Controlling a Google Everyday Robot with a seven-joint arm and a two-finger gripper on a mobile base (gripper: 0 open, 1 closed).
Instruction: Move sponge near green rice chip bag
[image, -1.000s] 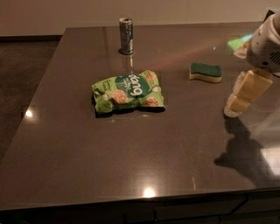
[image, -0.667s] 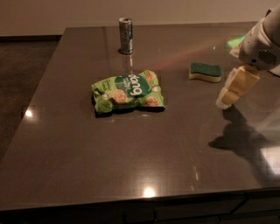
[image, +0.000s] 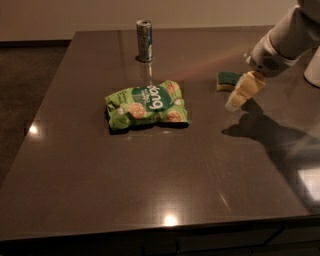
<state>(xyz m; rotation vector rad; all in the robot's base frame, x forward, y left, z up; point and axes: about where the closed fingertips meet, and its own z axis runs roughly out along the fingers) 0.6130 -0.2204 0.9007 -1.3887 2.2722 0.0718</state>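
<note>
The small green-topped, pale-yellow sponge (image: 228, 80) lies on the dark glossy surface (image: 150, 170), well right of the crinkled bright green rice chip bag (image: 147, 105), with the cream gripper (image: 238, 97) just beside it, its grip state unclear.

bag (image: 146, 106) on table (image: 150, 175), centre-left | can (image: 144, 41) behind bag, near far edge | sponge (image: 228, 80) right of bag, well apart | gripper (image: 239, 97) at sponge's right end, just in front
</note>
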